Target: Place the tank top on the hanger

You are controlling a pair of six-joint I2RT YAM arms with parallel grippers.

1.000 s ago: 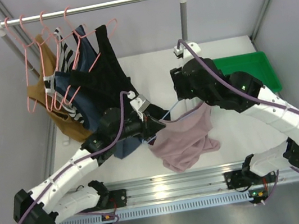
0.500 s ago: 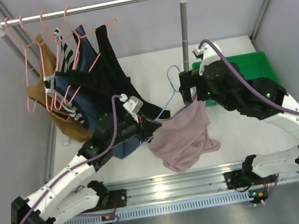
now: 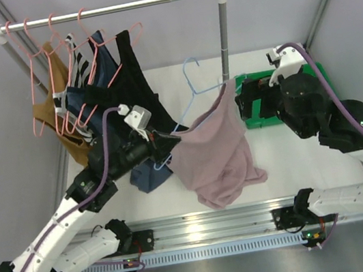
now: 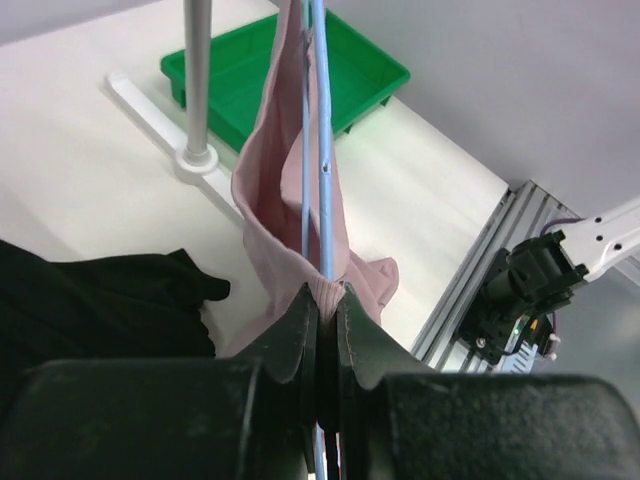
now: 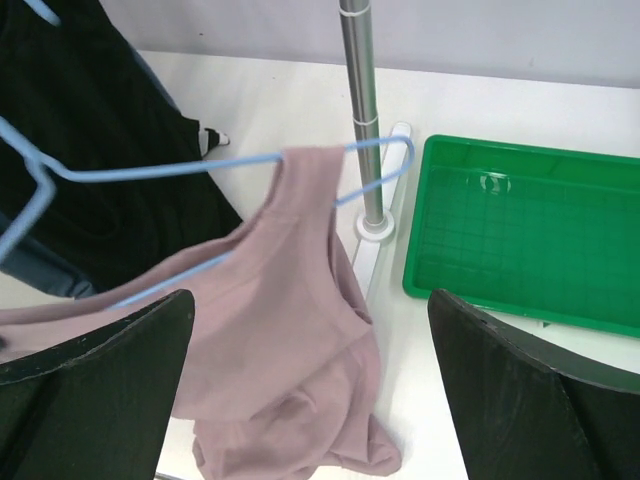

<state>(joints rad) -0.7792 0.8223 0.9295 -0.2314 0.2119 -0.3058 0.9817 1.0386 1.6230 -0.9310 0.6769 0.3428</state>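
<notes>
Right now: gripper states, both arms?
Left gripper: closed on the hanger, which carries the tank top.
Right gripper: open, holding nothing.

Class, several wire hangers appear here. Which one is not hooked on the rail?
The light-blue hanger, carrying the mauve tank top and pinched by the left claw; the pink hangers all hang on the rail.
</notes>
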